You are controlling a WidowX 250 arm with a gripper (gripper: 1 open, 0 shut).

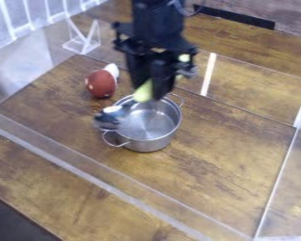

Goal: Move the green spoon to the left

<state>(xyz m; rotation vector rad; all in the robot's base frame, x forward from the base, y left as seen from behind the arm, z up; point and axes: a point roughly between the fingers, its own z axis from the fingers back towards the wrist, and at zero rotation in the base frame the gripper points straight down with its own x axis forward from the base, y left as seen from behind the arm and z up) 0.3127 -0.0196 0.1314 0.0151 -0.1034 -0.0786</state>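
Observation:
The green spoon (pixel 127 105) hangs in the air, yellow-green handle up and silver bowl (pixel 108 119) down, above the left rim of the steel pot (pixel 144 124). My gripper (pixel 147 87) is shut on the spoon's handle and points straight down, over the pot's back left part. The black arm rises from it to the top edge of the camera view. The spoon touches nothing but the fingers, as far as I can see.
A red rounded object (pixel 102 83) lies on the wooden table (pixel 229 179) just left of the pot. Clear plastic walls (pixel 179 215) border the table at the front and right. A clear plastic stand (pixel 80 38) sits at the back left.

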